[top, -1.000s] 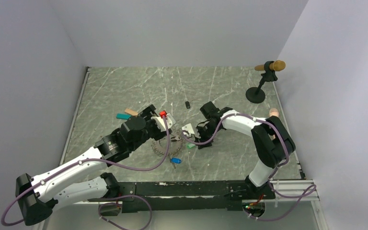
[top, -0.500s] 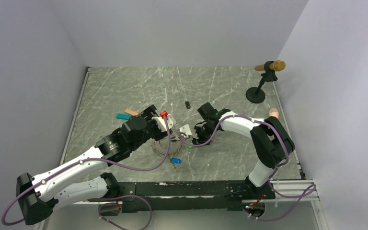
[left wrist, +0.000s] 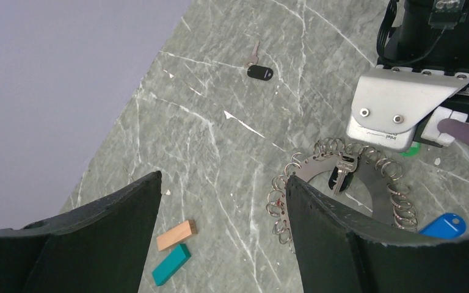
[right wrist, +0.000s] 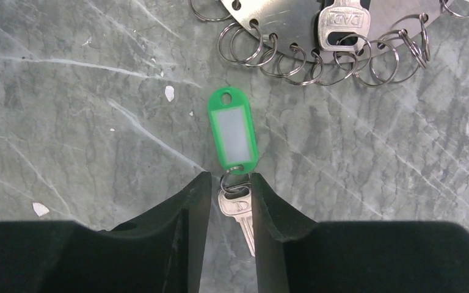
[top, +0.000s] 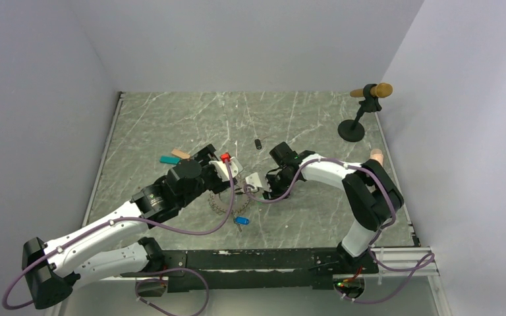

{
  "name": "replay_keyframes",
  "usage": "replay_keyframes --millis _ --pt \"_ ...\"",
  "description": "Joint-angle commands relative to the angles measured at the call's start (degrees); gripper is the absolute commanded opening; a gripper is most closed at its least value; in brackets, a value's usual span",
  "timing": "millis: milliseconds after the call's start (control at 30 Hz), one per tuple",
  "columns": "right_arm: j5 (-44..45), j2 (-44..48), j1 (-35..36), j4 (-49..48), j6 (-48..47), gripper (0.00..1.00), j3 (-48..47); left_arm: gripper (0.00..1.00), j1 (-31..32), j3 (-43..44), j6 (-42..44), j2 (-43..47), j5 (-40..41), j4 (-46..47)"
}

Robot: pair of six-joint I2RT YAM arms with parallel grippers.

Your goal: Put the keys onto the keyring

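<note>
From above, the veined stone table lies open toward its far edge. The left gripper and right gripper crowd the keyring, with the blue-tagged key just nearside.

Left wrist: the jaws are wide apart with nothing between them. The keyring's flat steel plate, fringed with wire loops, lies beside one finger.

Right wrist: matte black jaws narrowly straddle the silver end of the glossy green-tagged key. Whether they pinch it is unclear.
</note>
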State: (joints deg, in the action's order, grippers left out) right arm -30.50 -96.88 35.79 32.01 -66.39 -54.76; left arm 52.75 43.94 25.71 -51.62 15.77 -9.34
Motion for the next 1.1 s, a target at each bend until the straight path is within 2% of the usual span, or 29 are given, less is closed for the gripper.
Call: replay_keyframes --millis 0,533,1067 --pt "0.92 -0.58 0.67 -1.41 0.49 0.33 -0.16 0.79 0.38 1.15 0.04 0.20 -0.83 0.46" --pt "-0.31 -0.97 -0.20 1.53 0.64 0.00 -2.45 0.80 0.51 1.14 0.13 0.20 -1.92 0.25" --pt "-13.41 0.77 -5.43 8.27 1.09 0.00 -6.59 0.81 0.78 0.61 0.69 0.19 -5.53 0.65"
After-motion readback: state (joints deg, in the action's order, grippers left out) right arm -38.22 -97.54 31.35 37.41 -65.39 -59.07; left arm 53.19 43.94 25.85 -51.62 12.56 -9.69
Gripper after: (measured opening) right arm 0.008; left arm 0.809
